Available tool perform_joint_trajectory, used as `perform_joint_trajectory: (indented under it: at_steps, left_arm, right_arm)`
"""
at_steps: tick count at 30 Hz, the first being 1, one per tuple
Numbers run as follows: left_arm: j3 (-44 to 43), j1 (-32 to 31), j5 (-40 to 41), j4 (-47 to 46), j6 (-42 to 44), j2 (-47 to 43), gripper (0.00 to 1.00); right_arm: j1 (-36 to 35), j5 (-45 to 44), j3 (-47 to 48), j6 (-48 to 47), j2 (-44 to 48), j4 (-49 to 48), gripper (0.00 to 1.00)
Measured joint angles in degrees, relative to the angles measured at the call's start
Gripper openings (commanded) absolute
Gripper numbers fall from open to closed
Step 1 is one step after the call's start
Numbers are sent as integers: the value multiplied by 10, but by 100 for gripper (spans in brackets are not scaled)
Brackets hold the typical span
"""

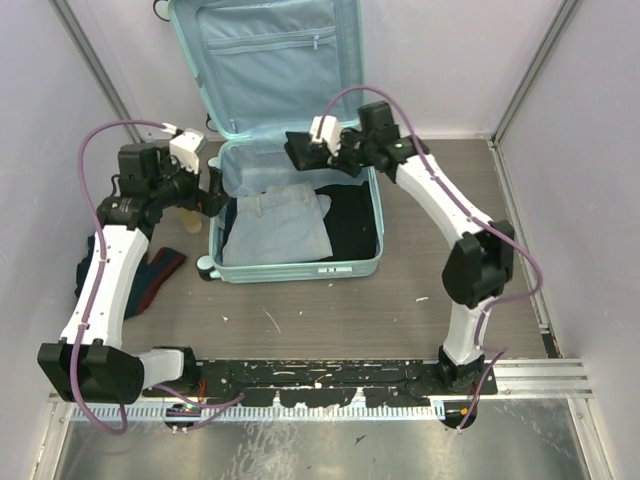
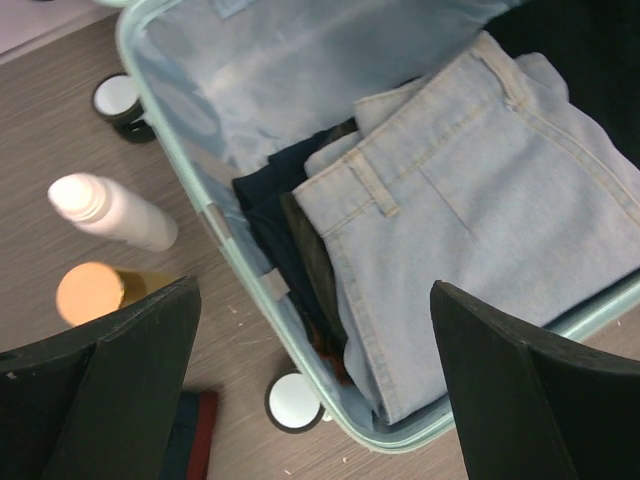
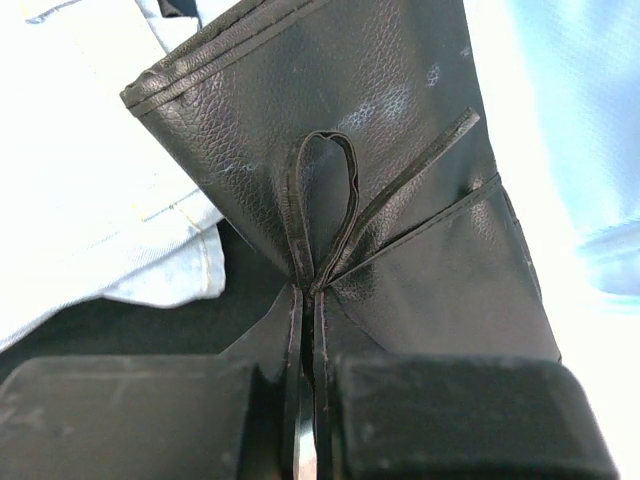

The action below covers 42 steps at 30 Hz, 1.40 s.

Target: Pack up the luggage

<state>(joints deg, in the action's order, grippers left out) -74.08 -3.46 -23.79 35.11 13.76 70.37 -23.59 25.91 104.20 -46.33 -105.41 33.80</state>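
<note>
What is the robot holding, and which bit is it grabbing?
The right gripper pinches a black leather item by its thin strap. The left gripper is open and holds nothing.

The suitcase (image 1: 300, 270) lies open on the table (image 1: 400, 310), its lid (image 1: 265, 60) upright behind the base; inside, jeans (image 1: 275, 230) lie to the left on top of other clothes (image 1: 352, 222), which also fill the right side; a pouch (image 3: 350, 150) hangs pinched in the right gripper (image 3: 308, 420) over the base's back edge; a bottle (image 2: 115, 212) and a second bottle (image 2: 90, 292) rest on the table just left of the suitcase; the left gripper (image 1: 218, 195), jaws apart, hovers over the left wall; a heap of clothing (image 1: 160, 275) lies further left.
</note>
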Motion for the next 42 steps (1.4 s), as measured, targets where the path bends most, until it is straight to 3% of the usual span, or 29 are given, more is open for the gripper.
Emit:
perform_joint_trajectory:
  at_steps: [9,17,20,24,27,32,42]
  left_arm:
    - [6,52,0,-17,-42,-29,98]
    - [8,61,1,-21,-51,-39,98]
    - [8,64,4,-21,-55,-39,98]
    - [8,77,16,-21,-67,-36,98]
    - [8,95,26,-21,-82,-28,98]
    - [3,140,21,-21,-109,7,98]
    - [7,217,-28,-65,-113,89,100]
  right_arm:
    - [-26,-37,66,34,-177,-50,1]
    - [-24,-44,121,40,-259,-79,1]
    - [-25,-45,145,48,-284,-90,11]
    - [-25,-52,152,60,-300,-90,49]
    - [-24,-66,152,63,-301,-98,62]
    - [-23,-76,127,59,-277,-120,73]
    - [-17,-102,66,69,-132,-125,82]
